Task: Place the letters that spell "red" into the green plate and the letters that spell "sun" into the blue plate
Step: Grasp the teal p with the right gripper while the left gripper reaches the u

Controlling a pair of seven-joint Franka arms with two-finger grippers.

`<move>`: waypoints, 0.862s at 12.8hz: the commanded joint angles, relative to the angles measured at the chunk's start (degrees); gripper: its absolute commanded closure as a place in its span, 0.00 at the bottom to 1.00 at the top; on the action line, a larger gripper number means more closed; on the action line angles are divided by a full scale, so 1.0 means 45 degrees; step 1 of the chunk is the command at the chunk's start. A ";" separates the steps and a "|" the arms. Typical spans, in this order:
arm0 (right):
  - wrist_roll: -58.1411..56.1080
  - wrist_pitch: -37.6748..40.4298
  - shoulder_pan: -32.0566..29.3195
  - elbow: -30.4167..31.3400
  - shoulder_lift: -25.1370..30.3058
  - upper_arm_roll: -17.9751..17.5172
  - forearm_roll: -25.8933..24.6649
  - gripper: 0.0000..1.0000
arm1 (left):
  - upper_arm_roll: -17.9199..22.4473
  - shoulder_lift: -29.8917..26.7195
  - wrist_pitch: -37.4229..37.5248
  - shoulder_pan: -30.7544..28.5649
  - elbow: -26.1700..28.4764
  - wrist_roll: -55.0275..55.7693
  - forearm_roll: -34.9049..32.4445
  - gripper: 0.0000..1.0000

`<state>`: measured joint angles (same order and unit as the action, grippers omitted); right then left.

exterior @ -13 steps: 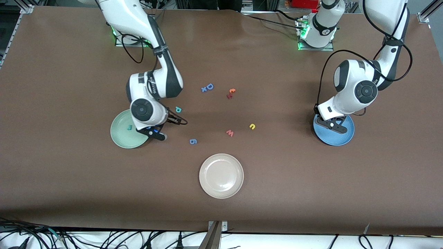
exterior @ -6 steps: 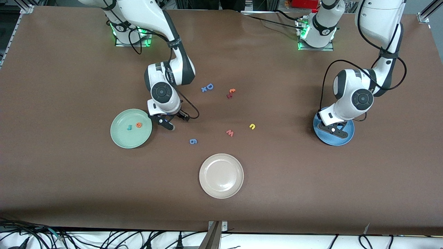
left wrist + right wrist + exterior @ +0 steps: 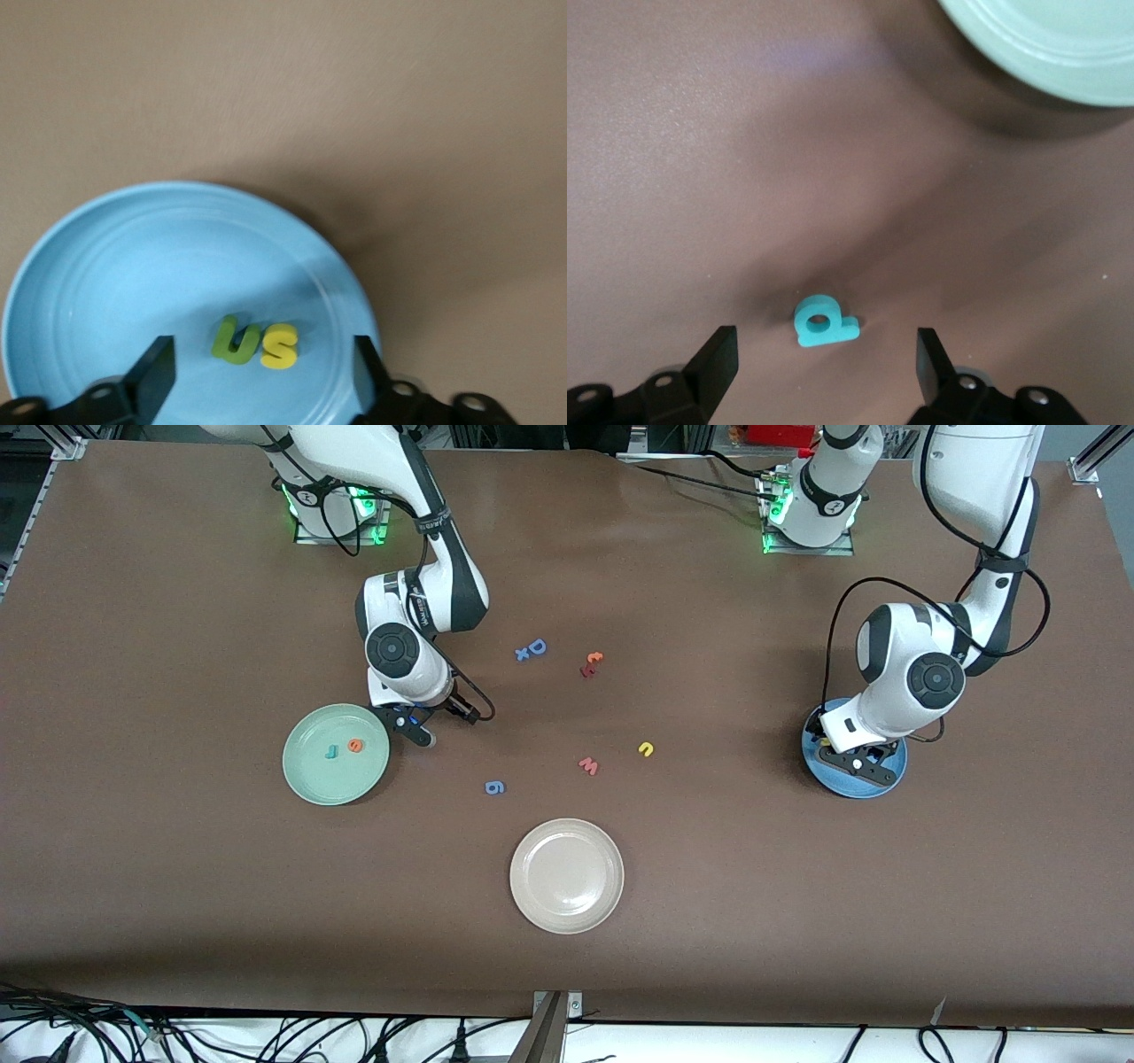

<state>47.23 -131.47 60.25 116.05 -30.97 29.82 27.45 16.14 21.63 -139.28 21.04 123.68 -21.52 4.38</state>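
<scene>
right claw (image 3: pixel 819 359) spread, straddling teal "d" (image 3: pixel 822 321) on desk beside green plate (image 3: pixel 310 775) | lower straight, pinch stem, centre first | left claw (image 3: pixel 261 367) spread over blue plate (image 3: pixel 106 283)

A round pale green plate (image 3: pixel 310 775) holds a small teal foam "r" (image 3: pixel 331 752) beside an orange foam "e" (image 3: pixel 355 746). A teal foam "d" (image 3: pixel 823 321) lies flat on the tabletop near it. A round blue plate (image 3: pixel 106 274) holds a dark green foam "u" (image 3: pixel 236 340) touching a yellow foam "s" (image 3: pixel 280 345). A yellow foam "n" (image 3: pixel 647 749) lies on the tabletop between the plates.
</scene>
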 commanded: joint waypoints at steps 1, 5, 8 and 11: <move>0.0091 -0.0898 0.0224 0.0791 0.0319 0.0034 0.0345 0.12 | -0.0071 -0.0353 0.0561 0.0887 -0.0356 0.1026 0.0234 0.01; 0.0072 -0.2192 0.0263 0.1477 0.0339 -0.0377 0.0364 0.14 | -0.1103 0.0038 0.0503 0.2141 -0.1606 0.3277 0.0393 0.02; 0.0072 -0.2211 0.0263 0.1477 0.0339 -0.0396 0.0948 0.16 | -0.1554 0.0796 0.0425 0.2804 -0.2793 0.3104 0.0257 0.02; 0.0071 -0.2270 0.0283 0.1477 0.0300 -0.0396 0.0989 0.20 | -0.1712 0.1870 0.0424 0.3506 -0.3753 0.3064 0.0024 0.02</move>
<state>47.34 -140.68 60.86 121.21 -30.95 27.89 30.74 8.13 25.57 -138.10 34.93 111.15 -6.90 5.01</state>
